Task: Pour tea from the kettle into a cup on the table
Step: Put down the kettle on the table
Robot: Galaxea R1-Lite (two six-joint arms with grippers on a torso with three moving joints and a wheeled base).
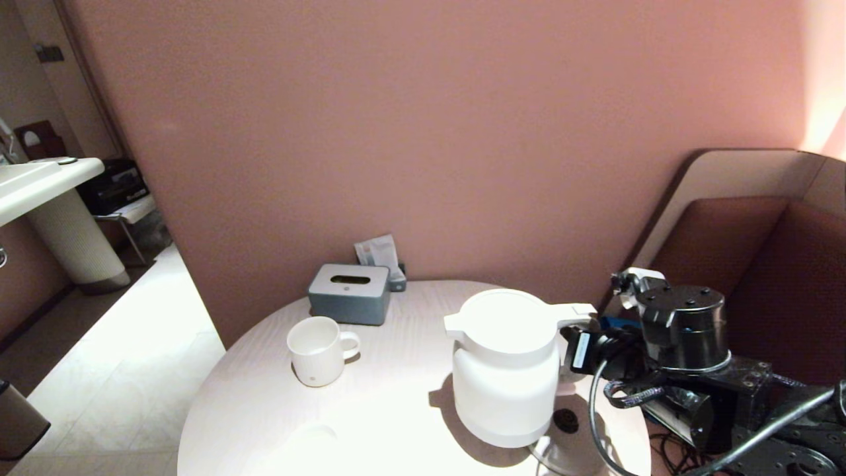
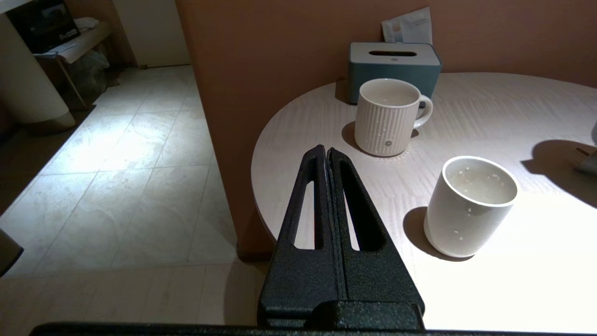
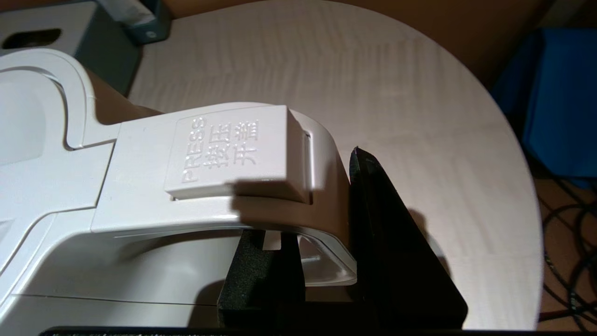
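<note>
The white kettle [image 1: 505, 370] is upright at the table's [image 1: 410, 311] right side, spout pointing left. My right gripper [image 1: 576, 350] is shut on its loop handle [image 3: 261, 186], one black finger [image 3: 373, 210] outside the loop and the other under it. The kettle's round base [image 1: 562, 456] shows just right of its body. The plain white cup [image 2: 471, 205] stands near the table's front edge, speckled with droplets; in the head view glare leaves only a faint outline of the cup [image 1: 310, 441]. My left gripper [image 2: 325, 150] is shut and empty, left of the cup.
A ribbed white mug [image 1: 320, 350] with a handle stands behind the cup, left of the kettle. A grey tissue box [image 1: 349, 294] sits at the table's back edge by the wall. A brown sofa [image 1: 760, 251] is on the right, tiled floor [image 2: 116, 177] on the left.
</note>
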